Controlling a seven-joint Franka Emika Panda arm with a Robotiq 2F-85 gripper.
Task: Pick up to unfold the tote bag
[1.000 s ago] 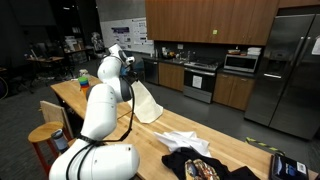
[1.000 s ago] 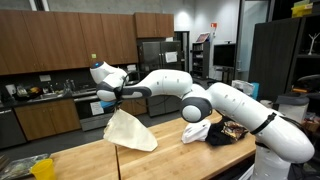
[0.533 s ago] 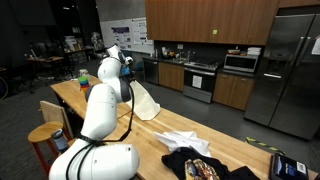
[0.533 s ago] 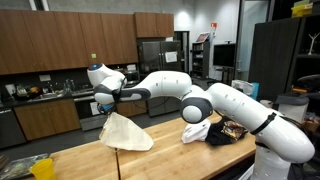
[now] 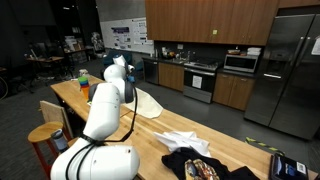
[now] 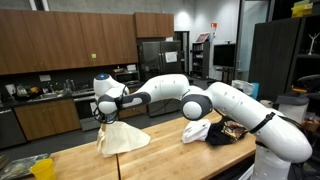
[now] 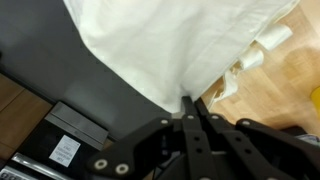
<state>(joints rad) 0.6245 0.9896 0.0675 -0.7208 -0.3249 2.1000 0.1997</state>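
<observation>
The bag is clamped at one edge by the tool, with its lower part draped on the desk. The thin cloth could be lost from so narrow a pinch, or lifted bunched rather than unfolded, if raised quickly.

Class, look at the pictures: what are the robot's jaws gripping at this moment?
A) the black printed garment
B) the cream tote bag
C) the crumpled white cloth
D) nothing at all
B: in the wrist view the jaws are shut on an edge of the tote bag. In an exterior view the same bag hangs from them, with its lower part spread on the table.
</observation>
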